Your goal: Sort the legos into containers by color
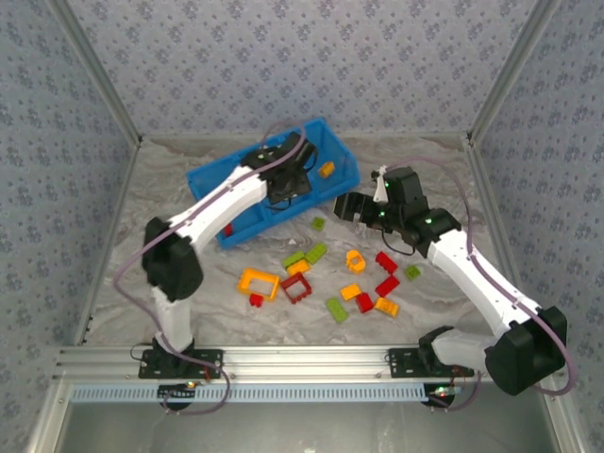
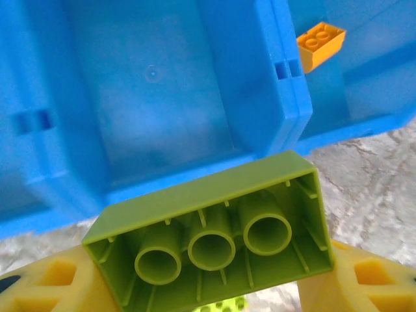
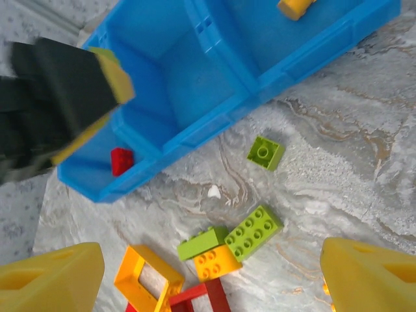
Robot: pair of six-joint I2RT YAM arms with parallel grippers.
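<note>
**Blue bin, green brick held over its middle**

Blue plastic forms the bin (image 1: 212,193), which lies at an angle on the marbled table (image 1: 179,278). Two dividers split it into three compartments. The left-end compartment holds a red brick (image 3: 121,161) against its near wall. The right-end one holds an orange brick (image 2: 320,43). The left gripper (image 2: 208,273) hangs over the middle compartment (image 2: 156,91), part-way closed and clamped on a green brick (image 2: 214,221) between its yellow fingers (image 2: 55,283).

That brick is lime, long and rectangular. Its hollow underside faces the wrist camera and shows three round tubes in a row with thin ribs along the walls.

The right gripper (image 1: 351,208) hovers beside the bin's near wall, jaws wide apart with nothing between them. Below it the loose legos (image 1: 326,278) lie scattered on the table: green, orange and red bricks, an orange frame (image 3: 148,281) and a red frame (image 1: 296,288). One small green square (image 3: 264,152) sits apart, near the bin.
</note>
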